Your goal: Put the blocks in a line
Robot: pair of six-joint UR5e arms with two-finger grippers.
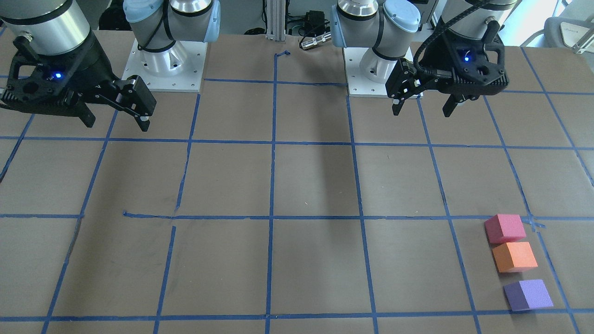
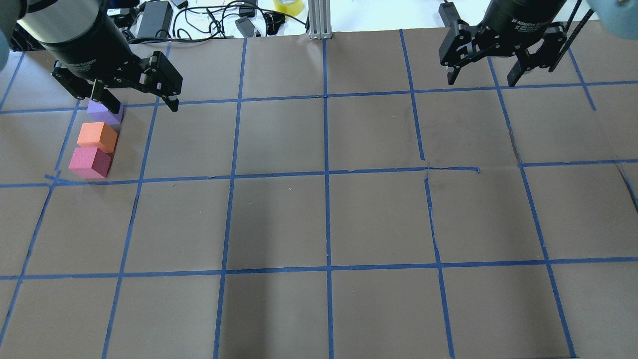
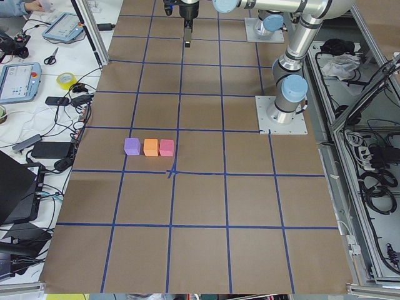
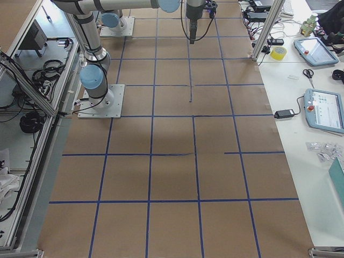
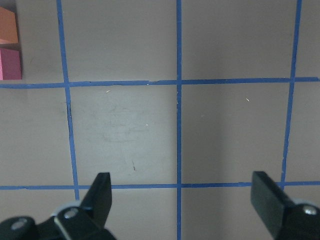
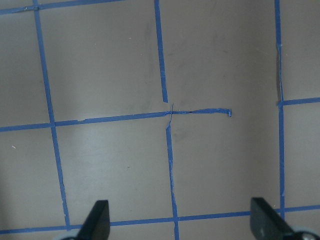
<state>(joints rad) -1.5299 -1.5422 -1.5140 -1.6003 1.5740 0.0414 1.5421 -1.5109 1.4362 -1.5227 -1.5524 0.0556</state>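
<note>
Three small cubes lie in a row on the brown table, far from the robot's bases on its left side: pinkish-red block point(image 1: 505, 228), orange block point(image 1: 514, 256), purple block point(image 1: 528, 294). The pink and orange ones nearly touch; the purple one sits a small gap away. The overhead view shows the purple block point(image 2: 104, 112), orange block point(image 2: 97, 136) and pink block point(image 2: 90, 162). My left gripper point(image 1: 421, 111) is open, empty and raised, apart from the blocks; its wrist view shows the orange block point(image 5: 7, 25) and pink block point(image 5: 10, 64) at the left edge. My right gripper point(image 1: 117, 124) is open, empty and raised on the other side.
Blue tape lines point(image 1: 274, 185) grid the table. The arm bases point(image 1: 164, 65) stand at the robot's edge. Cables and a tape roll point(image 2: 288, 6) lie beyond the far edge. Tablets and tools point(image 4: 322, 110) sit on a side table.
</note>
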